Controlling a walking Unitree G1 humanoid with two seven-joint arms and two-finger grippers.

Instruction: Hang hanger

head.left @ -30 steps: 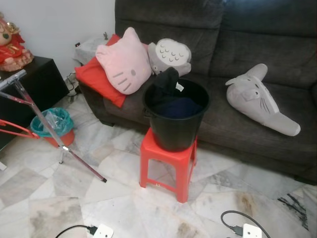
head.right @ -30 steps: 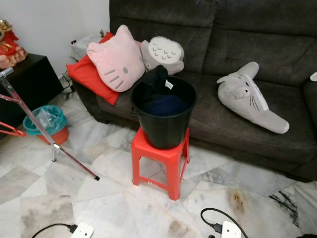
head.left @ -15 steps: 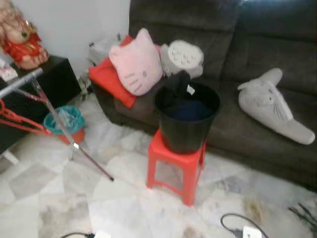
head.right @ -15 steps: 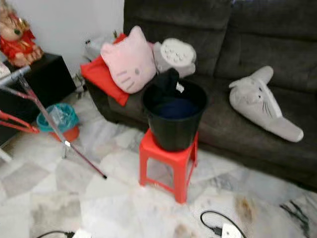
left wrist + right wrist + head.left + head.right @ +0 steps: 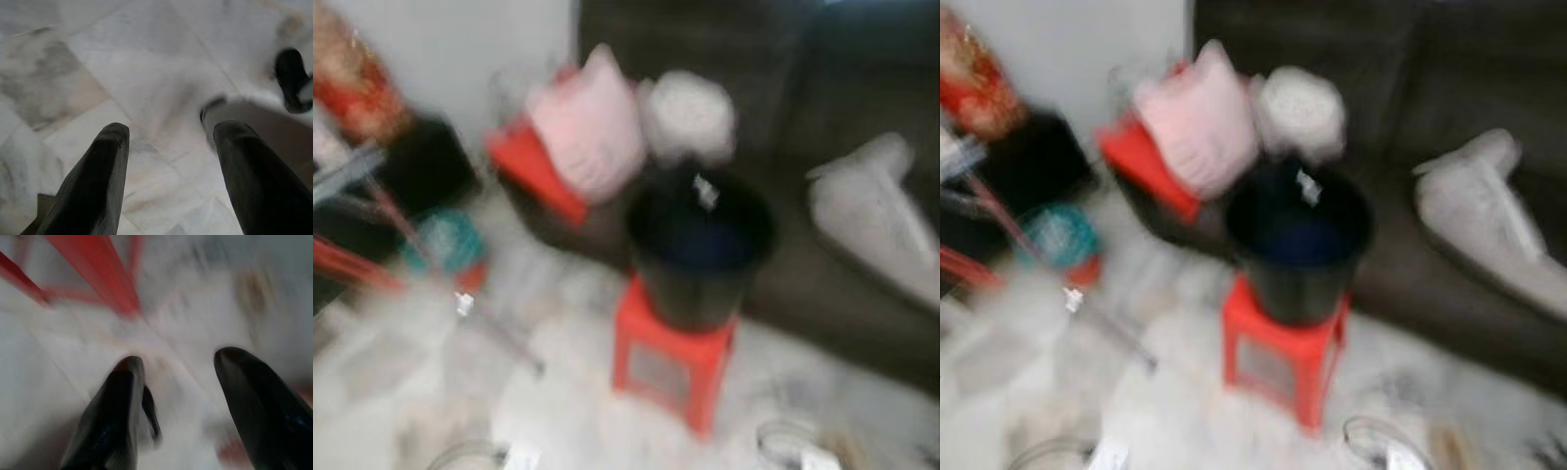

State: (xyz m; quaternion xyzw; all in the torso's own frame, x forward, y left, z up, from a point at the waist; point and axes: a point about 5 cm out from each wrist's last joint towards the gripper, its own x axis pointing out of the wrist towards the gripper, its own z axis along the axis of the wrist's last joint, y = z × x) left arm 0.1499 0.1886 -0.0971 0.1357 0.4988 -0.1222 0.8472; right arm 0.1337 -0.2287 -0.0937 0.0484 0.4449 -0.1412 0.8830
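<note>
you're mid-approach with both the left gripper (image 5: pixel 168 147) and right gripper (image 5: pixel 178 382) spread wide and empty over the floor (views blurred), so steer next toward the red hanger (image 5: pixel 347 264) on the rack at your left.

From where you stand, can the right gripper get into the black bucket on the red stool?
Probably not yet. The right gripper hangs low and open over the floor, holding nothing, while the black bucket sits up on the red stool ahead. Nothing seems to block the path, though the head views are blurred.
</note>
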